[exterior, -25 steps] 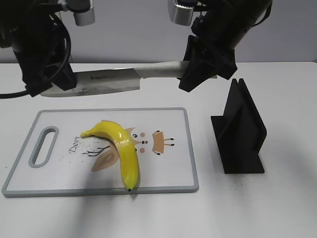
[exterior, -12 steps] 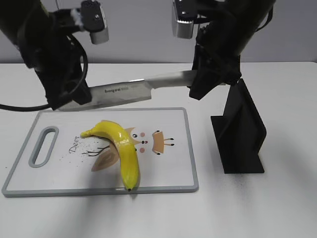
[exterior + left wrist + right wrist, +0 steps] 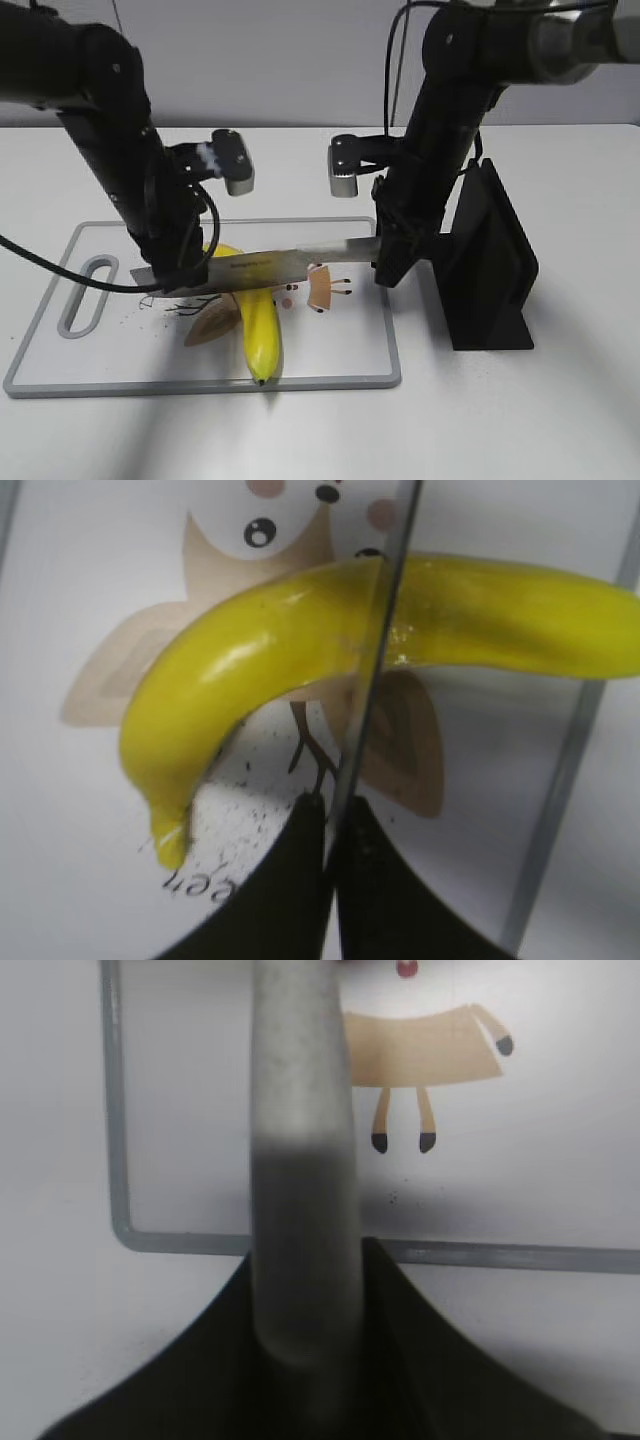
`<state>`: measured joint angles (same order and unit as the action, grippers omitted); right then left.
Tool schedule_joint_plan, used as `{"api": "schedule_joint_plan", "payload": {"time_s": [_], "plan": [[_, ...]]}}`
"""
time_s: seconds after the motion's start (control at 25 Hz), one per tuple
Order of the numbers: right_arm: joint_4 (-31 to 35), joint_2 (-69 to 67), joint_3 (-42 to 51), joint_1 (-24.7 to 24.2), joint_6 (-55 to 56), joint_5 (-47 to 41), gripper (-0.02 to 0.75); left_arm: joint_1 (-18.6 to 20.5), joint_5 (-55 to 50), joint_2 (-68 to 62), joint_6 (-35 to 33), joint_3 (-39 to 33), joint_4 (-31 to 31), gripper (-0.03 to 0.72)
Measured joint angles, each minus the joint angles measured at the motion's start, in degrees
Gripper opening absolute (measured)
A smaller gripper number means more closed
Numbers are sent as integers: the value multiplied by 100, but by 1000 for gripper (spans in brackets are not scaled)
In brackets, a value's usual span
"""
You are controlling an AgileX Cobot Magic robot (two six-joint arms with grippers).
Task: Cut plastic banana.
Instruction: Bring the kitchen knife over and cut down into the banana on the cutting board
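Knife (image 3: 265, 268) lettering unreadable; blade crosses banana (image 3: 260, 325).

Light is even and fairly bright in the exterior view, falling from above and leaving only soft, pale shadows on the white table (image 3: 560, 420) beneath the cutting board (image 3: 330, 378) and beside the black stand (image 3: 490, 270). The knife blade (image 3: 265, 268) there gives a dull sheen, and both dark arms lose detail in their blackness. In the left wrist view the banana (image 3: 250, 660) carries small white glare spots and everything is slightly soft, the black fingers (image 3: 290, 900) at the bottom blurred. The right wrist view is softest: the grey knife handle (image 3: 300, 1160) is out of focus, shading darker toward the lower edge
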<state>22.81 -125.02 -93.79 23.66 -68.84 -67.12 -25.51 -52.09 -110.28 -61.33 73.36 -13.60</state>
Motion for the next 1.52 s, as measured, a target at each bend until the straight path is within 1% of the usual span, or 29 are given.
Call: {"api": "schedule_joint_plan", "payload": {"time_s": [0.16, 0.48, 0.64, 0.84, 1.04, 1.36, 1.44, 1.52], "plan": [[-58, -407, -61, -19, -29, 49, 215, 6, -15, -323, -18, 114, -134, 0], [-63, -398, -197, -19, -34, -12, 216, 29, -11, -189, -23, 112, -142, 0], [-58, -124, -227, 0, 1, 32, 215, 19, -53, 133, 20, 66, 129, -2], [0, 714, -268, 10, 44, 32, 212, -1, -415, 1013, 26, 446, 463, -3], [14, 1364, -286, 10, 64, 109, 211, -7, -545, 1610, 20, 636, 489, -3], [-17, 1434, -280, 10, 70, 145, 210, -7, -427, 1605, 15, 651, 489, -1], [-22, 1434, -280, 10, 69, 157, 209, -7, -366, 1601, 10, 651, 495, 18], [-15, 1434, -280, 10, 92, 133, 200, -2, -266, 1601, 51, 651, 501, 96]]}}
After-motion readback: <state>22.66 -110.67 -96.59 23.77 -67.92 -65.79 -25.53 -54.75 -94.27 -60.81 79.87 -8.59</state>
